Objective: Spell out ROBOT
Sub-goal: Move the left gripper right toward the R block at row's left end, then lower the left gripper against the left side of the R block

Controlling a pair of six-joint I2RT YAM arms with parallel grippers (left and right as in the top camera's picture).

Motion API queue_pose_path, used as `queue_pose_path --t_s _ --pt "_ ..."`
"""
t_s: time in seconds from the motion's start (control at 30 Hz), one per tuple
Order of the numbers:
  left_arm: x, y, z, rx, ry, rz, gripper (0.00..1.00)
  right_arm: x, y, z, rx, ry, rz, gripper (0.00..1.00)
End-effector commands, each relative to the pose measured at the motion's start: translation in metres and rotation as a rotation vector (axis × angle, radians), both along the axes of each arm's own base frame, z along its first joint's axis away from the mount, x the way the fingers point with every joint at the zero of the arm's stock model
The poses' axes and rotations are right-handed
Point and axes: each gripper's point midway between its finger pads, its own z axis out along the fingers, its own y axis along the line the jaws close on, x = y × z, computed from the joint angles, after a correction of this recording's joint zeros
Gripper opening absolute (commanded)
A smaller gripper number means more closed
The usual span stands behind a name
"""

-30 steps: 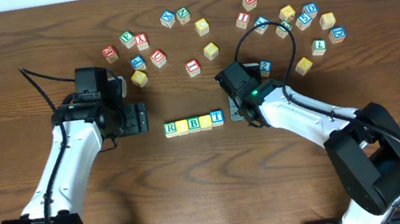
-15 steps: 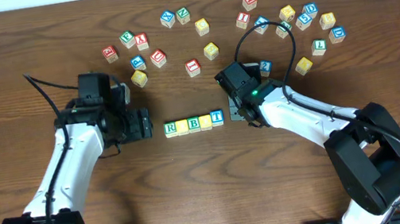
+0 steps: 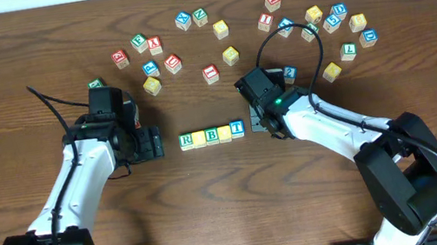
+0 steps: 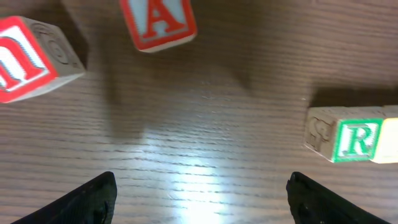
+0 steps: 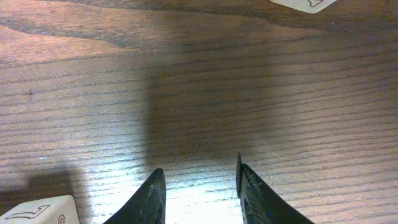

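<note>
Judging by looks, your wooden cubes (image 3: 213, 135) are light, rigid, slick-faced: pinch opposite flat sides. Their row lies at 3 o'clock of the left gripper (image 3: 154, 143), jaws wide, empty; right gripper (image 3: 264, 124) narrowly apart, empty.

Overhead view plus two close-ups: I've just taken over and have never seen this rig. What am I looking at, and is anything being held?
The overhead view looks down on a wooden table with two white robot arms. Each close-up comes from a camera on one wrist, looking past that arm's own fingers. Between the arms lies a row of five cubes: R, yellow top, B, yellow top, T. Other letter cubes lie scattered beyond it. The left gripper stands wide open near the R cube, holding nothing. The right gripper sits by the T end, jaws only slightly apart over bare wood, also empty.
</note>
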Motion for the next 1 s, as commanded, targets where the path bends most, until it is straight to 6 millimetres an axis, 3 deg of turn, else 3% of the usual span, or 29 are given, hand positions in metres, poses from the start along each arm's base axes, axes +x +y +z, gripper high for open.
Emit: queue_pose_path --t_s 0.0,0.37,0.97 --pt "-0.006 0.007 -0.009 0.032 0.02 0.02 0.86 -0.001 -0.004 -0.005 -0.009 0.008 -0.022 0.32" --pt "-0.003 -0.018 -0.022 0.109 0.017 -0.114 0.92 -0.001 -0.003 -0.005 -0.007 0.005 -0.022 0.32" --pt "0.0 -0.019 -0.032 0.143 0.022 -0.121 0.98 -0.001 -0.004 -0.005 -0.008 0.006 -0.021 0.32"
